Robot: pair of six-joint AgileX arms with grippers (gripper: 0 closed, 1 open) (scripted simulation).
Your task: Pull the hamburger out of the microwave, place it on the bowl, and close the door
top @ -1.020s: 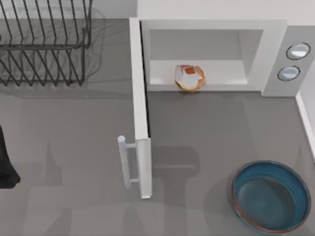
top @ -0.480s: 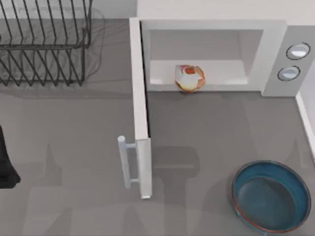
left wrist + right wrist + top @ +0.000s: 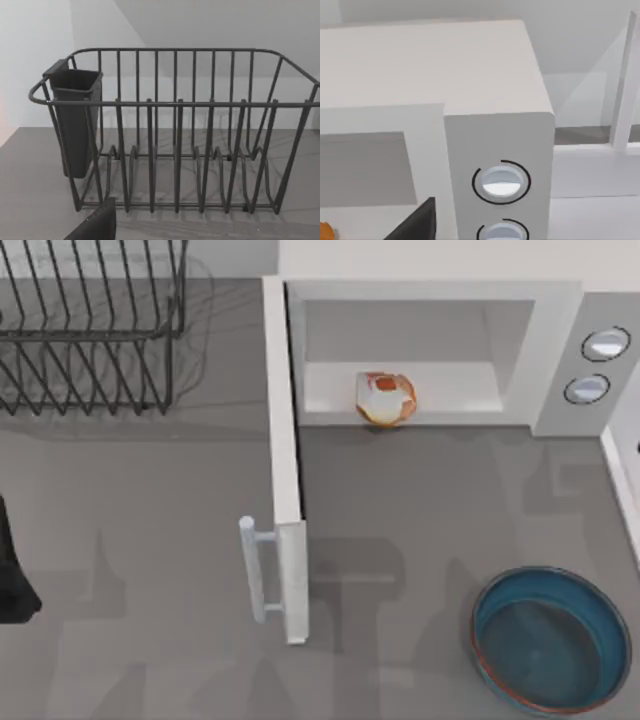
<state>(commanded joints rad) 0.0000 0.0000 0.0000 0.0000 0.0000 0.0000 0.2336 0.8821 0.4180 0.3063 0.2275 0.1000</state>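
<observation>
Objects unchanged over the last second: hamburger (image 3: 385, 399) sits at the microwave (image 3: 556, 350) cavity's front edge, door (image 3: 285, 470) wide open, bowl (image 3: 551, 638) empty. Only table shadows shift, so we judge our right arm approaching. Jaw states: cannot tell.

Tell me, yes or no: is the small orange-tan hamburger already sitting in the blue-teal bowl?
No. The small orange-tan hamburger sits on the white microwave's cavity floor, while the round blue-teal bowl holds nothing.

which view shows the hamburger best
The top view: the whole hamburger sits at the front edge of the microwave cavity. The right wrist view catches an orange sliver; the left wrist view faces a wire rack.
</observation>
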